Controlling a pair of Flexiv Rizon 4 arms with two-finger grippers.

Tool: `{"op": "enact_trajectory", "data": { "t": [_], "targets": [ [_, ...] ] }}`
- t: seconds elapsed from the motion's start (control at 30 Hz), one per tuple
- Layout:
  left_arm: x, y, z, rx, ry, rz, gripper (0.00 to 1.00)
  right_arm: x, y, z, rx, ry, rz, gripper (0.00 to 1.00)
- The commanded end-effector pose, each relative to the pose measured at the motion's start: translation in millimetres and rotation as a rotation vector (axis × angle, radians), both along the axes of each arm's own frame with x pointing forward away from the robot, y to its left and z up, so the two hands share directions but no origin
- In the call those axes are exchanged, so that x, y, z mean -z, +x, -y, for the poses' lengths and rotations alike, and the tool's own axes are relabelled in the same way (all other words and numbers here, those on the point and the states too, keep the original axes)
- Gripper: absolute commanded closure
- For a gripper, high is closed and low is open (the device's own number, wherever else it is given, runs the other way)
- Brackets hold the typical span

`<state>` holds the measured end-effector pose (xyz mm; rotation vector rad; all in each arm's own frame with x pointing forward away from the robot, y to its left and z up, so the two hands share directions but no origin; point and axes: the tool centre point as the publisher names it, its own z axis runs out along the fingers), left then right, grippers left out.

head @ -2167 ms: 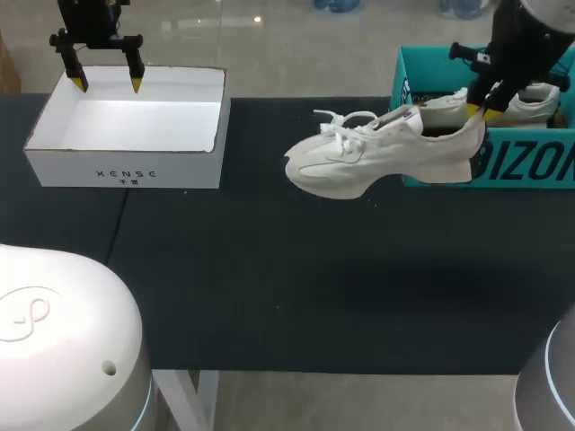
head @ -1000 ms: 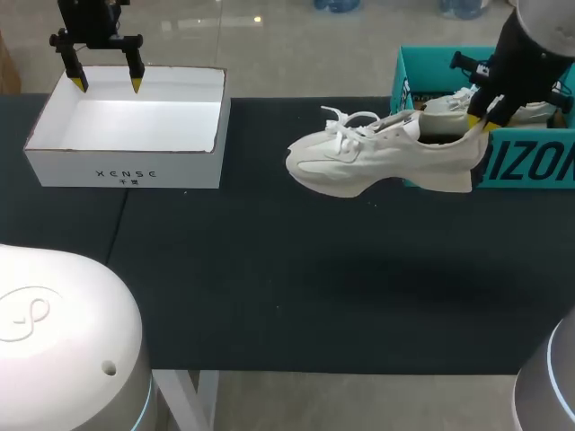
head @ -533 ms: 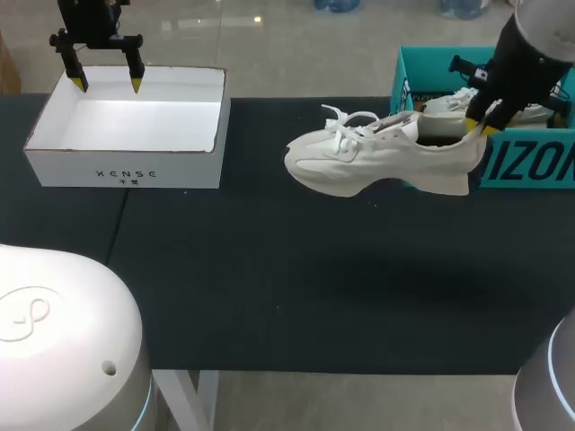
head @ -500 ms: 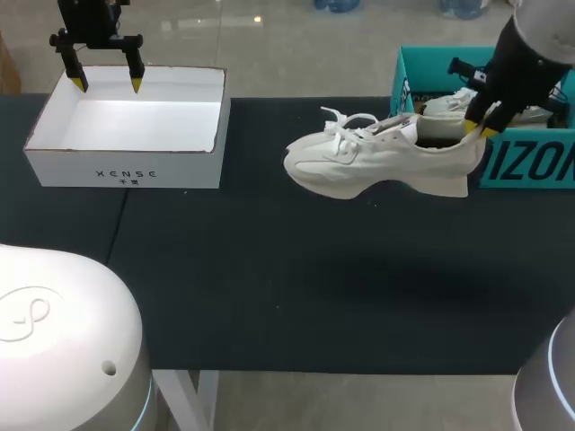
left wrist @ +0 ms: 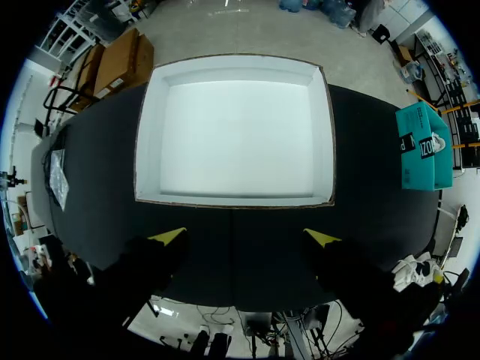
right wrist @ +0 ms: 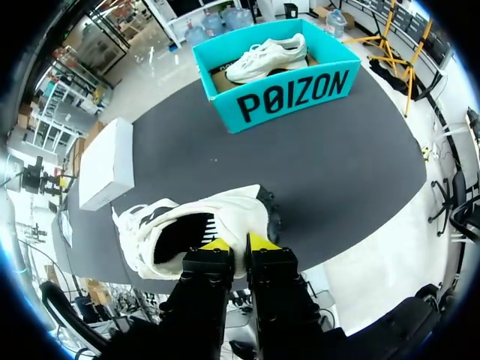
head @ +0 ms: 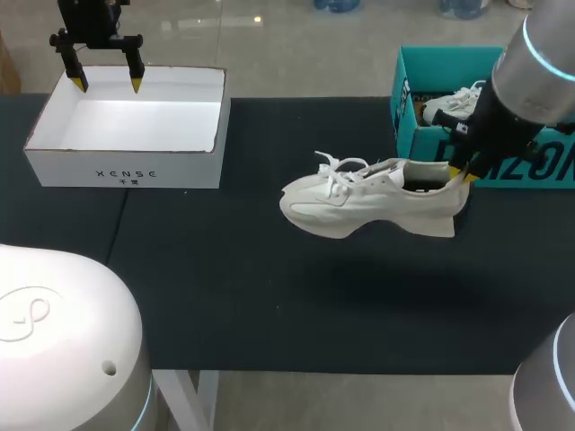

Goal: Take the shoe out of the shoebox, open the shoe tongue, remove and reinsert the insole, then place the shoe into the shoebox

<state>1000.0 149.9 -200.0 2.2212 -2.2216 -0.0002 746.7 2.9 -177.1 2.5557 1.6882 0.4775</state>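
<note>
A white shoe [head: 368, 199] hangs in the air over the dark table, toe pointing left, in front of the teal shoebox [head: 422, 144]. My right gripper [head: 462, 172] is shut on the shoe's heel rim; the right wrist view shows the heel collar pinched by that gripper [right wrist: 233, 244], with the white shoe [right wrist: 191, 229] just ahead of it. A second white shoe [right wrist: 266, 58] lies inside the teal shoebox [right wrist: 289, 94]. My left gripper [head: 106, 83] hangs open over the back edge of the white box [head: 126, 166], nothing between its fingers [left wrist: 169, 237].
The white open box [left wrist: 232, 139] sits at the table's back left, directly ahead of the left gripper [left wrist: 245, 238]. Bare dark tabletop [head: 269, 287] lies under and in front of the hanging shoe.
My right gripper has carried the shoe out from over the teal shoebox, toward the table's front and lower. The left arm has kept still.
</note>
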Motion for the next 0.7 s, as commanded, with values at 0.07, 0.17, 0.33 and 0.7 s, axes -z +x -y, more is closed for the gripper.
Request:
{"op": "enact_trajectory", "data": {
  "t": [0.07,0.17,0.33,0.7],
  "targets": [
    [0,0.0,0,0.0,0.0,0.0,0.0,35,-5.9,-1,-0.014,0.046,0.033,1.0],
    [0,0.0,0,0.0,0.0,0.0,0.0,51,-7.9,-2,-0.015,0.054,0.027,1.0],
    [0,0.0,0,0.0,0.0,0.0,0.0,73,-10.4,-1,-0.018,0.069,0.031,1.0],
    [0,0.0,0,0.0,0.0,0.0,0.0,122,-10.2,-6,-0.027,0.1,0.006,1.0]
  ]
}}
